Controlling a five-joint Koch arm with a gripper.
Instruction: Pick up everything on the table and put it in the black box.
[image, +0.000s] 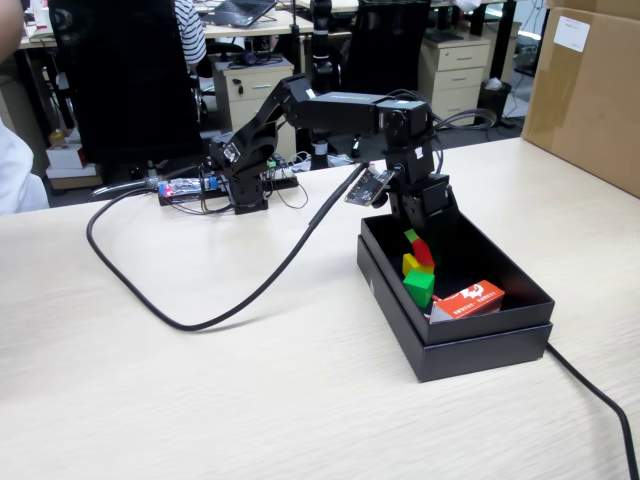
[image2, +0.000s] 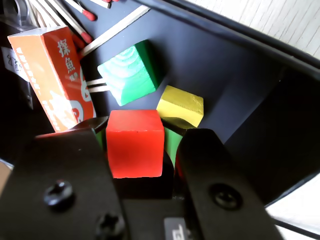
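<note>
The black box (image: 480, 350) stands on the table (image: 200, 400) right of centre in the fixed view. My gripper (image: 419, 246) hangs inside it, shut on the red cube (image: 424, 253). In the wrist view the red cube (image2: 135, 142) sits between the two fingers of the gripper (image2: 146, 129), which show green inner faces. Below it on the floor of the box (image2: 225, 65) lie the green cube (image2: 131, 72) and the yellow cube (image2: 181, 105). The fixed view shows the yellow cube (image: 413, 265) and the green cube (image: 420, 285) touching, just under the gripper.
An orange-and-white carton (image: 470, 300) leans in the box's near right corner, with loose matches (image2: 80, 10) beside it. A thick black cable (image: 250, 290) curves over the table to the arm. Another cable (image: 600, 400) runs off the front right. A large brown carton (image: 590, 90) stands far right.
</note>
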